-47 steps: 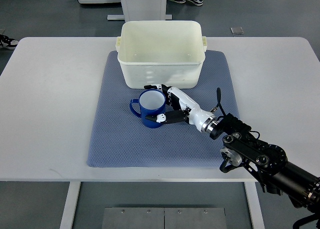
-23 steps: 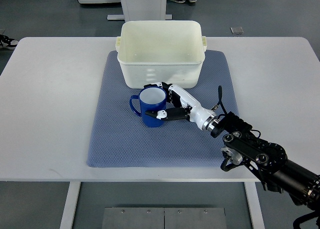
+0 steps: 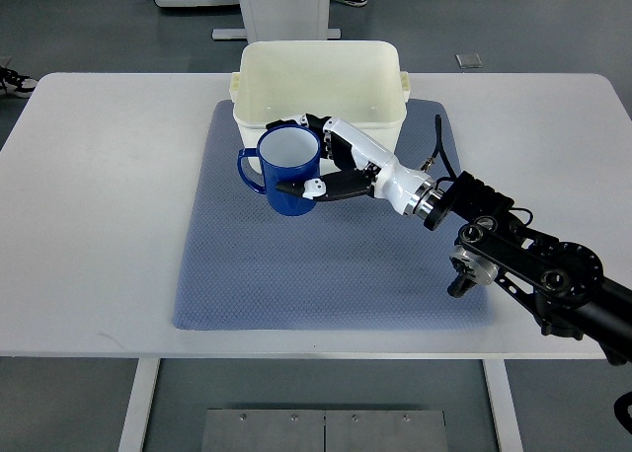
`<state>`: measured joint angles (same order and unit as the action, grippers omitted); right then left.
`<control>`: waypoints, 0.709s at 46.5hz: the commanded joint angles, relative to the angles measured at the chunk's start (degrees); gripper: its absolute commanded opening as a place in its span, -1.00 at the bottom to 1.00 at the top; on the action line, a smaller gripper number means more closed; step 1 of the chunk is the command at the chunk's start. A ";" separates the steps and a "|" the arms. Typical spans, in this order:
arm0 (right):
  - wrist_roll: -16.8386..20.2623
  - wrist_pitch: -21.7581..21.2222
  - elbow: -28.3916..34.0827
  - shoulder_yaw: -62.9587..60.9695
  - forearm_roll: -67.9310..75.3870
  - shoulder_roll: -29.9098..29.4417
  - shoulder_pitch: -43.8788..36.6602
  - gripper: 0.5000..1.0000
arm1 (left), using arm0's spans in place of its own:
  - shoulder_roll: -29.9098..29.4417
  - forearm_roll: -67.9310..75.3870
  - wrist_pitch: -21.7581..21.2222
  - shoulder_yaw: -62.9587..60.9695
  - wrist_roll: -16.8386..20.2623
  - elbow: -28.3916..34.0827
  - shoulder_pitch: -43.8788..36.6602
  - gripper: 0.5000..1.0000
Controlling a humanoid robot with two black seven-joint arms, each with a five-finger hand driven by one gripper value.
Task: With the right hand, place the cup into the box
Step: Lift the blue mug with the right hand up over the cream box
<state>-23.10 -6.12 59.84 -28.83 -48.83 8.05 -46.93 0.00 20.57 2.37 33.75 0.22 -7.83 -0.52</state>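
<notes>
One robot hand (image 3: 331,166) — the right — is clenched around the blue mug (image 3: 287,171), which has risen off the blue mat (image 3: 326,274) on the white surface (image 3: 89,195) and now hangs against the cream box's (image 3: 318,72) near wall — not yet over the opening.

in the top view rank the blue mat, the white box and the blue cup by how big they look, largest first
1. blue mat, widest by far
2. white box
3. blue cup, smallest, though it is held in the right hand, possibly nearer the camera, so it may look slightly enlarged
</notes>
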 commanded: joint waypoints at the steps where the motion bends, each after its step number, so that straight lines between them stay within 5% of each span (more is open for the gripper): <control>1: 1.12 0.05 0.19 -0.44 0.67 0.47 -1.85 -1.00 | 0.00 -0.01 0.00 0.00 0.05 0.01 0.08 1.00; 18: 6.13 3.48 -5.08 -5.18 5.15 -1.81 -11.25 -1.00 | 0.00 -0.01 0.00 0.00 0.05 0.01 -0.01 1.00; 33: 6.05 9.81 -19.76 -5.18 6.12 -8.05 -16.09 -1.00 | 0.00 0.08 0.00 0.00 0.05 0.01 0.00 1.00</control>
<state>-16.98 2.84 42.30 -34.03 -42.71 0.12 -62.49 0.00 20.58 2.37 33.75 0.22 -7.82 -0.50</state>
